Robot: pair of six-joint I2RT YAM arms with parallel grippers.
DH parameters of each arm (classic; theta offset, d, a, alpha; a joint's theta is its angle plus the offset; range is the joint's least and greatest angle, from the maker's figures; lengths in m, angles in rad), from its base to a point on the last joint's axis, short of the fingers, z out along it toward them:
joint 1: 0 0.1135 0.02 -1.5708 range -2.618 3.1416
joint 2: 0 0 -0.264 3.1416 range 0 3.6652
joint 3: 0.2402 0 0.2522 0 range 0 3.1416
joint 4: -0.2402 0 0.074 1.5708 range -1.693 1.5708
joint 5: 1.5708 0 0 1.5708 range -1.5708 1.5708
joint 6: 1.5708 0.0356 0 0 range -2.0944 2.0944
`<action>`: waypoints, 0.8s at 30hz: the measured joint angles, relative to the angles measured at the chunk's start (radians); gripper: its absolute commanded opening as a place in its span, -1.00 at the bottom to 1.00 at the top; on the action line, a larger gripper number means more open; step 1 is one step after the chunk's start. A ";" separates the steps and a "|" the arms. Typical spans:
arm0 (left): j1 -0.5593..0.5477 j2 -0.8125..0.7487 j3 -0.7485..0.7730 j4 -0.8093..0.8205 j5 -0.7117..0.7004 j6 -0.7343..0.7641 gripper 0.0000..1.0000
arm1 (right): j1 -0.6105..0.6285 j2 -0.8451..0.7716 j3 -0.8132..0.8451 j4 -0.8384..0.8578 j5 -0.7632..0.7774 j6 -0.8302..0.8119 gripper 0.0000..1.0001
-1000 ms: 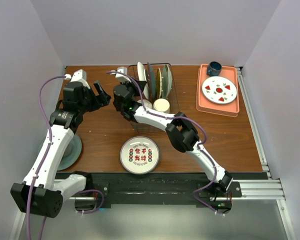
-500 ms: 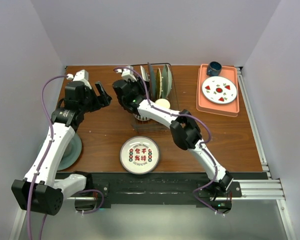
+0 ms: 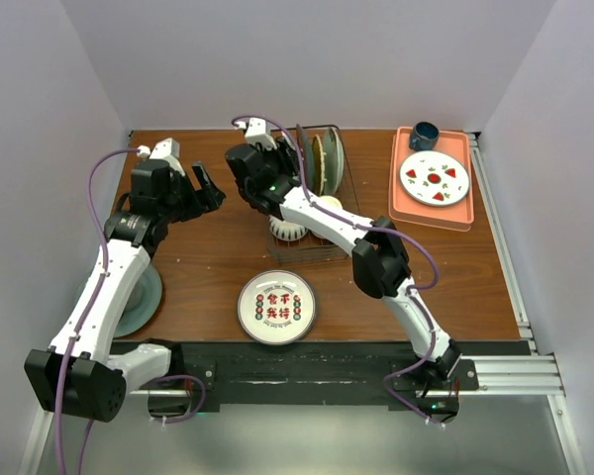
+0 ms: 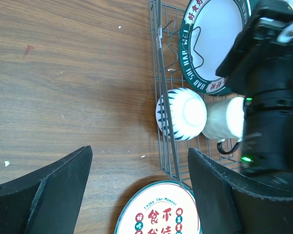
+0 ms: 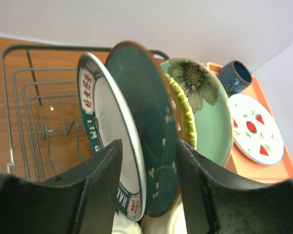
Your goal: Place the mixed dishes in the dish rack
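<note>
I see the right gripper (image 5: 147, 161) parted astride the teal-rimmed white plate (image 5: 107, 122) in the dark wire dish rack (image 5: 53, 47) — left gripper (image 4: 139, 153) agape.

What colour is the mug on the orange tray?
The mug is dark blue; right wrist view.

The left arm rises from the near-left corner of the counter (image 3: 208, 267), elbow high. The left claw (image 4: 140, 150) gapes wide, holding nothing. The right arm stretches diagonally from the near-right edge towards the far middle, and the right claw (image 5: 148, 142) has its fingers parted.
</note>
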 measured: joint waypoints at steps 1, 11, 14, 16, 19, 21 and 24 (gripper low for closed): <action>0.000 0.001 0.000 0.000 0.003 0.000 0.68 | 0.000 -0.006 0.000 -0.006 -0.002 0.003 0.13; 0.000 0.011 -0.016 0.015 0.034 -0.001 0.68 | -0.013 -0.128 0.002 -0.167 -0.056 0.133 0.37; 0.000 0.015 -0.032 0.022 0.046 -0.001 0.68 | -0.016 -0.157 0.002 -0.212 -0.098 0.175 0.46; 0.000 0.016 -0.046 0.024 0.052 -0.001 0.68 | -0.016 -0.174 0.000 -0.241 -0.127 0.200 0.57; 0.000 0.015 -0.072 0.032 0.065 0.000 0.68 | -0.016 -0.231 -0.041 -0.275 -0.187 0.238 0.74; 0.000 0.014 -0.095 0.040 0.076 0.000 0.68 | -0.017 -0.303 -0.109 -0.294 -0.241 0.264 0.95; 0.000 0.011 -0.136 0.049 0.092 0.000 0.68 | -0.020 -0.434 -0.226 -0.317 -0.333 0.302 0.97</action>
